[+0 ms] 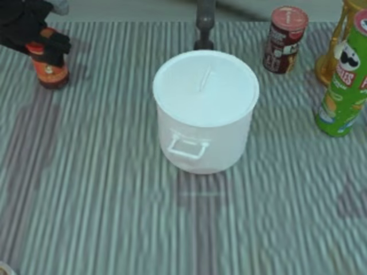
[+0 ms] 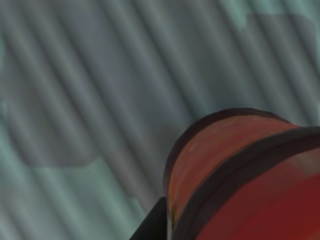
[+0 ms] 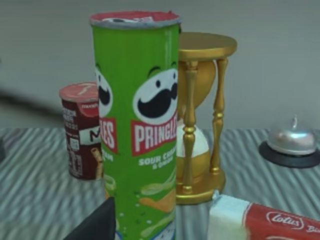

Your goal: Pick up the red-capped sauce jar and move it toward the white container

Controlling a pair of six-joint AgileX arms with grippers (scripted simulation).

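Observation:
The red-capped sauce jar (image 1: 50, 70) stands at the table's far left; its orange-red label and dark base show below my left gripper (image 1: 45, 48). The gripper comes down over the cap and is shut on the jar. In the left wrist view the sauce jar (image 2: 235, 170) fills the corner, with one black finger (image 2: 152, 225) pressed against its side. The white container (image 1: 205, 109), a big lidded pot with a rectangular handle (image 1: 186, 147), sits in the middle of the table, well to the jar's right. My right arm stays parked off the top view's right side.
A dark-brown jar with a dull red lid (image 1: 285, 39) stands at the back right. A green Pringles can (image 1: 344, 80) and a gold hourglass (image 1: 332, 51) are at the right edge. A dark post (image 1: 203, 26) rises behind the pot. A silver bell (image 3: 292, 142) lies beyond.

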